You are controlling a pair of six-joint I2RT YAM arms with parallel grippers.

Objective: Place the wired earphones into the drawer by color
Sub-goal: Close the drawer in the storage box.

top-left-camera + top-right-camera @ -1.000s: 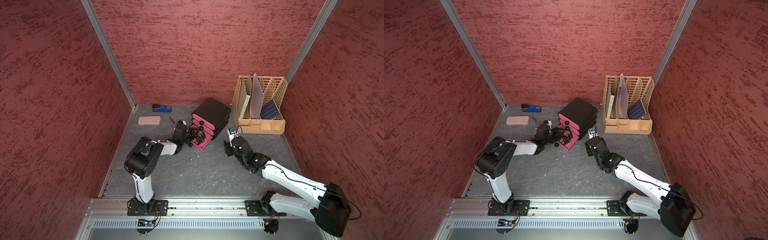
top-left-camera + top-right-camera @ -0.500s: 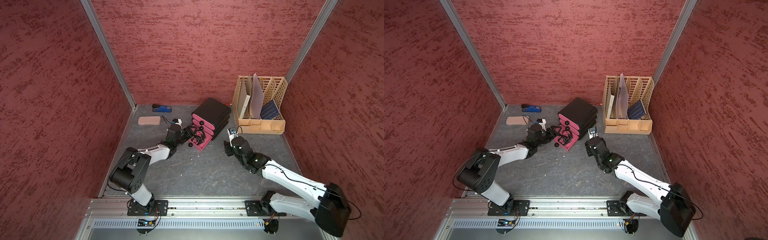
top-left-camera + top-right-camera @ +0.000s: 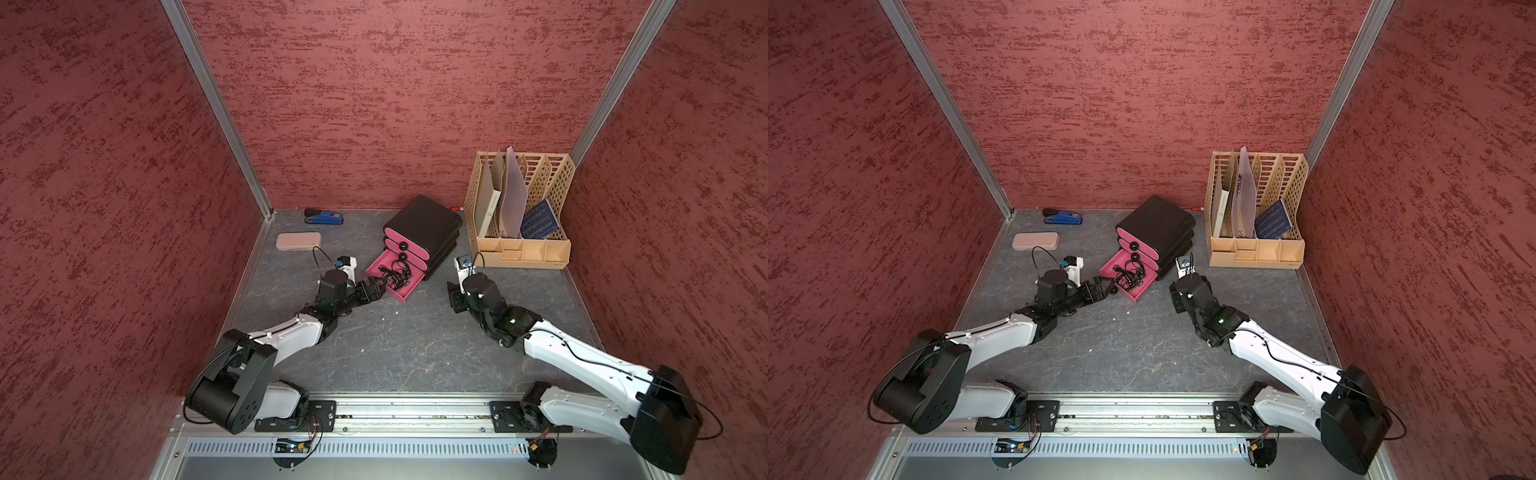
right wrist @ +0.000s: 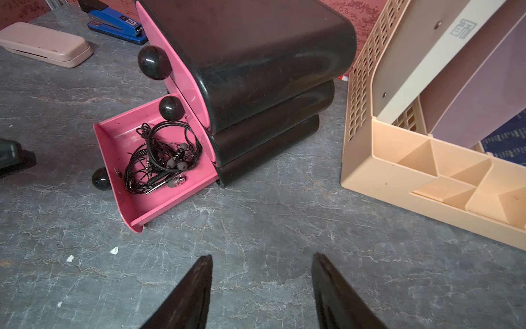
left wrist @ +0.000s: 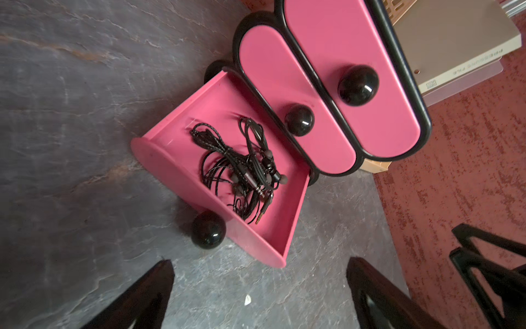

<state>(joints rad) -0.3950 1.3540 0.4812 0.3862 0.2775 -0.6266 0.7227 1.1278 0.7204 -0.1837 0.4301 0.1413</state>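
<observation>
- The black wired earphones [image 5: 239,168] lie as a loose tangle on the floor of the open drawer [image 5: 170,136]. This is the lowest drawer of the drawer unit [image 3: 424,220]. The bundle has no clear long axis, and one jack plug points toward the drawer's front panel.
- The left gripper [image 5: 259,265] stands just outside the drawer's front panel, with its fingers spread wide and nothing between them. The drawer's knob [image 5: 208,230] sits just ahead of the fingers, nearer one finger than the other and not touched.
- The right gripper [image 4: 262,256] hangs off the drawer's open side, farther from the drawer than the left one. Its fingers are partly apart and hold nothing.
- No earphones show outside the drawer, and the two drawers above it are closed, so the likely next move is pushing this drawer shut.
- That move turns on the slide axis, which runs from the front panel back into the unit. The left arm is the nearer one and faces that panel almost head-on.
</observation>
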